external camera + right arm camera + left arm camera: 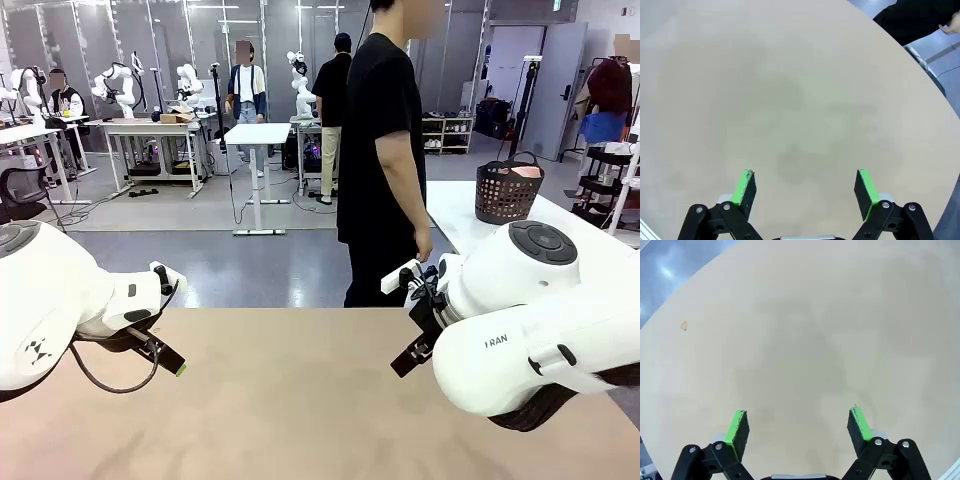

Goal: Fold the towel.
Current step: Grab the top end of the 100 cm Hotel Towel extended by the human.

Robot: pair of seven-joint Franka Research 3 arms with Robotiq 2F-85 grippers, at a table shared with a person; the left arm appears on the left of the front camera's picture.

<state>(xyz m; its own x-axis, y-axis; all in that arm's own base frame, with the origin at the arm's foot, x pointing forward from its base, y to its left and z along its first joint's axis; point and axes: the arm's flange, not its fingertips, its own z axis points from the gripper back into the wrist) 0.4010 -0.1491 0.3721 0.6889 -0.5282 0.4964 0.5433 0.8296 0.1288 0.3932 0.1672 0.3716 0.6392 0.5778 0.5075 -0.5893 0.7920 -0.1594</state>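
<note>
Front view: left arm ran off left edge; right arm ran off right edge, and its bulk hid most of right gripper. Head of person was cropped by top edge, legs hidden behind table. Right wrist view: person's hand was clipped by picture edge. Left wrist view: tan speck on tabletop was too small to identify.

the left arm and the right arm hang over the tan bench — one from each side. a person in black stands across it, hand down.
</note>
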